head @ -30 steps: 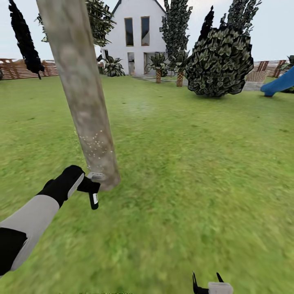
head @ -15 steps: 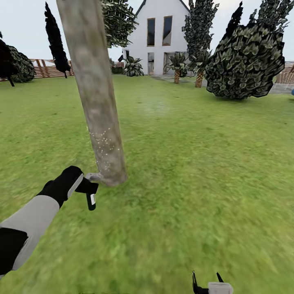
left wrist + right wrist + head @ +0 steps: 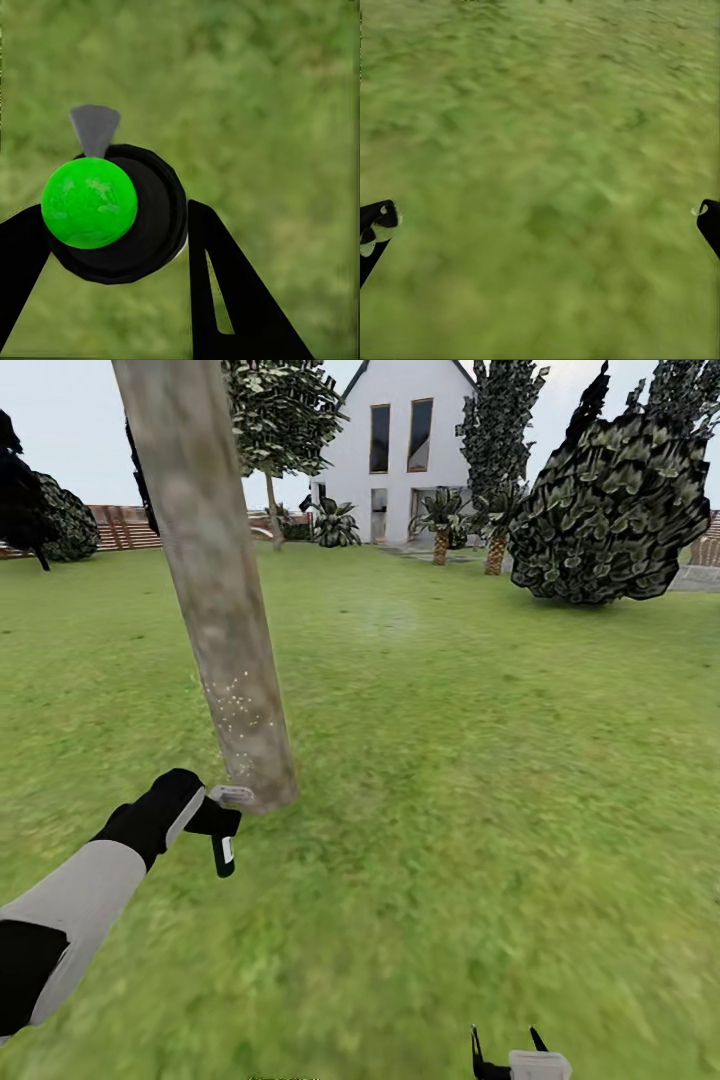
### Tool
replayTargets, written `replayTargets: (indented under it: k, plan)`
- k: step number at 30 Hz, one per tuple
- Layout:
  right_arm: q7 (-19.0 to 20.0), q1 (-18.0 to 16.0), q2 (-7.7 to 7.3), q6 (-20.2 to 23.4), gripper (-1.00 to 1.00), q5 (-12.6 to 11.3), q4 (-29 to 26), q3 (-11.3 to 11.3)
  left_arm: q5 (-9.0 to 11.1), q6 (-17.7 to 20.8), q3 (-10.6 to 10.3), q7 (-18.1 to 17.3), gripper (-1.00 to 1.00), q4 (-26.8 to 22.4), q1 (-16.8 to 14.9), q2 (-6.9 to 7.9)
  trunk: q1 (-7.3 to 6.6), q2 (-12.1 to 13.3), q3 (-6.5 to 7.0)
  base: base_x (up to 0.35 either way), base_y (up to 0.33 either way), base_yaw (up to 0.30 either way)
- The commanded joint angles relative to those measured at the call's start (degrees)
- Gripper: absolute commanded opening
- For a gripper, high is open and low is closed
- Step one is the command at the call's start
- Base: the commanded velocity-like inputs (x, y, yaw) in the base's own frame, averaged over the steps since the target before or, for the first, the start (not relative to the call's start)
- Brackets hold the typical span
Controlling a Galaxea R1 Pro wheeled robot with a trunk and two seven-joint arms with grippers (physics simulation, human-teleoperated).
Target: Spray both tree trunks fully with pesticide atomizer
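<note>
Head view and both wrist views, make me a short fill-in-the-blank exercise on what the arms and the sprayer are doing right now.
1. The pesticide atomizer is held by the ____ end effector.
2. Its spray head points at the base of the tree ____.
3. Whitish specks dot the trunk's ____ part.
4. The right end effector is ____, over grass.

Missing words: left; trunk; lower; open

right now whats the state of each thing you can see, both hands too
left hand: shut on the pesticide atomizer
pesticide atomizer: held, spray head at the trunk's base
tree trunk: leaning, whitish specks on its lower part only
pesticide: scattered specks on the trunk
right hand: open, over lawn
</note>
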Motion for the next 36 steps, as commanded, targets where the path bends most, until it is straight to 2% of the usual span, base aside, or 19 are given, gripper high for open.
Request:
replayTargets:
  k: [1,6,12,16,27,36]
  plan:
    - [0.0,0.0,0.0,0.0,1.0,0.0,0.0,0.0,0.0,0.0,0.0,0.0,-1.0,0.0,0.0,0.02,0.0,0.0,0.0,0.0,-0.275,0.263]
    - [0.0,0.0,0.0,0.0,1.0,0.0,0.0,0.0,-0.1,-0.1,0.0,0.3,-1.0,0.3,0.0,0.45,0.0,0.0,0.0,0.005,-0.275,0.276]
    - [0.0,0.0,-0.02,-0.1,1.0,0.0,0.0,0.0,0.1,0.0,0.5,3.8,-1.0,0.3,0.0,0.01,0.0,0.0,0.0,0.151,-0.244,0.216]
    - [0.0,0.0,-0.08,0.0,1.0,0.0,0.0,-0.1,0.1,0.0,1.8,4.0,-1.0,0.4,0.1,-0.12,0.0,0.0,0.0,0.219,-0.208,0.017]
    - [0.0,0.0,-0.09,-0.1,1.0,0.0,0.0,0.0,0.1,-0.1,2.0,4.0,-1.0,0.4,0.1,-0.04,0.0,0.0,0.0,0.087,-0.257,0.013]
    - [0.0,0.0,-0.08,-0.1,1.0,0.0,0.0,0.0,0.1,-0.1,2.0,4.1,-1.0,0.3,0.1,0.01,0.0,0.0,0.0,0.027,-0.27,0.258]
